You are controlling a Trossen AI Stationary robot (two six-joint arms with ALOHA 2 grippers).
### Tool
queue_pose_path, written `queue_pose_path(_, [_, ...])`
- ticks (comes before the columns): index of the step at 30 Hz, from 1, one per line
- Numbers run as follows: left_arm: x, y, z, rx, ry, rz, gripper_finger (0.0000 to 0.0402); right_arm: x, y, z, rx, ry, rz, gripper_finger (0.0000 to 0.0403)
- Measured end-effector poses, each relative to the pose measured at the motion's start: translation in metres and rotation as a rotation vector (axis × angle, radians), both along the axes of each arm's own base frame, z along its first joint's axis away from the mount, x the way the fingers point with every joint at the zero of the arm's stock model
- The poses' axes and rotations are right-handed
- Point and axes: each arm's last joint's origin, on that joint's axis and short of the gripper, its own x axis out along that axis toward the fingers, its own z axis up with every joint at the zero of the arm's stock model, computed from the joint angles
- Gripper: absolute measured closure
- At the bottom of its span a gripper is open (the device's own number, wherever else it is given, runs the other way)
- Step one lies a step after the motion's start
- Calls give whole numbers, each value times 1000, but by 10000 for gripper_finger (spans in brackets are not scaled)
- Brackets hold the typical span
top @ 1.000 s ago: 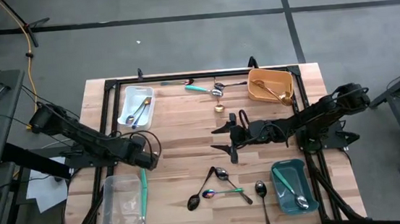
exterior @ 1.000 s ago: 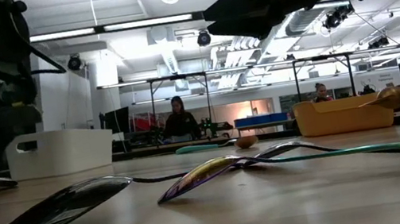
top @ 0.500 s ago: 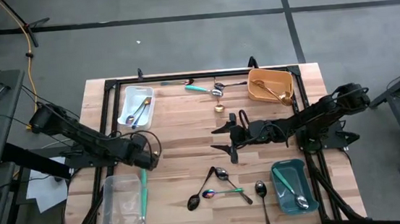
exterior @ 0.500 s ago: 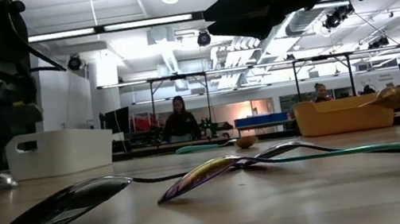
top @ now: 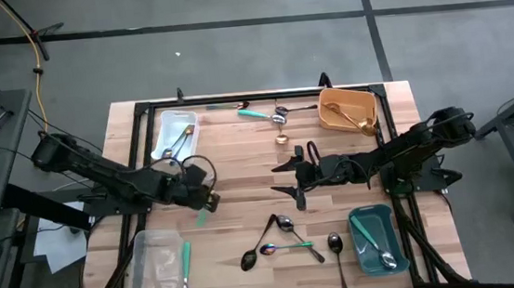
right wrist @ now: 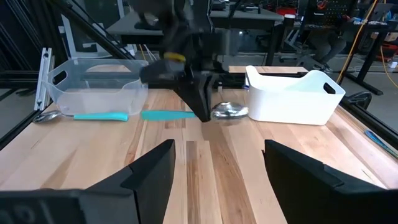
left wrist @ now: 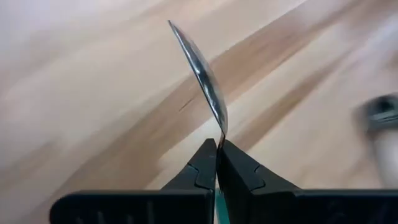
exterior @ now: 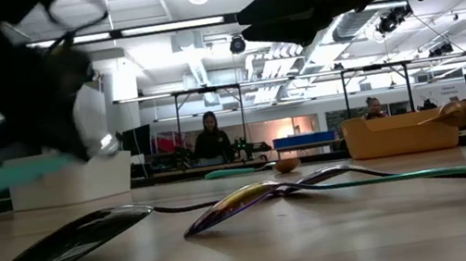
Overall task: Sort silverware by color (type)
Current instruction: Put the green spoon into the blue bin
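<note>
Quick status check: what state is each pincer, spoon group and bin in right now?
Left pincer: shut on teal-handled spoon, lifted off the table.
Right pincer: open, empty, above mid-table.
White bin: holds spoons.
Orange bin: holds gold spoons.
Teal bin: holds teal-handled spoon.
Clear bin: looks empty; second teal-handled spoon lies beside it.

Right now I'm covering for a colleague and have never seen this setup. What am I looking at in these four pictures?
Two dark robot arms work at a wooden table. One picture looks straight down, one looks level across the tabletop, and one comes from each wrist. The left end effector is shut on a teal-handled spoon, lifted off the wood. The right end effector waits open over the table's middle. More spoons lie loose near the front edge, and others sit in the white bin, orange bin and teal bin.
</note>
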Motion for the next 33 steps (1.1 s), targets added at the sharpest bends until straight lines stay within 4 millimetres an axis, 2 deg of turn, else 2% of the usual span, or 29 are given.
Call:
queue_pose_path(5, [24, 4, 22, 165, -211, -162, 399, 0, 0, 0, -1, 0, 0, 162])
queue_pose_path(9, [40, 10, 45, 365, -398, -256, 400, 1, 0, 4, -22, -42, 4, 162])
queue_pose_path(14, [47, 18, 67, 638, -617, -336, 400, 1, 0, 11, -50, -104, 8, 162])
queue_pose_path(17, [40, 25, 64, 719, -734, -365, 400, 1, 0, 11, -51, -107, 8, 162])
queue_pose_path(22, [20, 39, 46, 739, -881, -374, 400, 1, 0, 11, -26, -110, 6, 162])
queue_pose_path(26, [14, 46, 42, 731, -934, -383, 400, 1, 0, 12, 10, -124, 1, 162])
queue_pose_path(33, [14, 47, 42, 722, -957, -428, 400, 1, 0, 14, 48, -141, -3, 162])
